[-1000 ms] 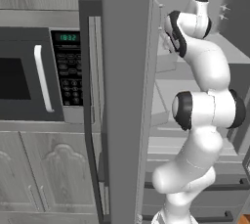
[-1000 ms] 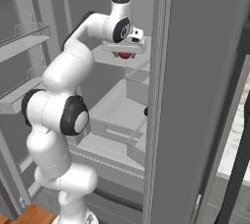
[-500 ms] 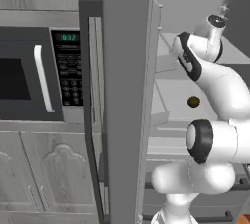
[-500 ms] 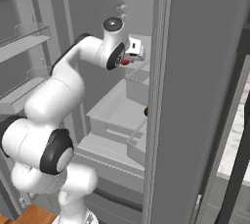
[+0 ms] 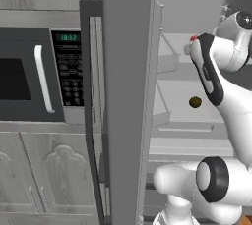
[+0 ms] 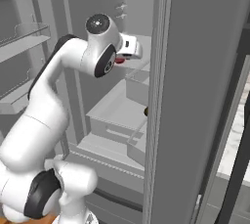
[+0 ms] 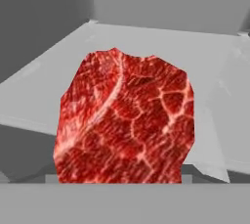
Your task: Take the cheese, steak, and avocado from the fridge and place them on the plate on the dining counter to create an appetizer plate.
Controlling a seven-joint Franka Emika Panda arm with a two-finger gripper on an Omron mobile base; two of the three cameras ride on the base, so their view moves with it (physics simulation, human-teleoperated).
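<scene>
The steak (image 7: 124, 120) is held in my hand, red and marbled, clear of the pale grey shelf of the fridge (image 6: 195, 71). From my right base camera I see a sliver of red (image 6: 119, 61) just under my hand, high in the fridge compartment; from the left one a red speck (image 5: 194, 38) shows beside my wrist. My fingers are pressed on the meat.

The avocado (image 5: 195, 102) lies on a lower shelf, well below the steak, a small dark ball.

Compared with a second ago, my arm has folded down and drawn back toward the front of the fridge, and my hand still holds the steak. The fridge door stands open, with the microwave (image 5: 39, 76) to its left.
</scene>
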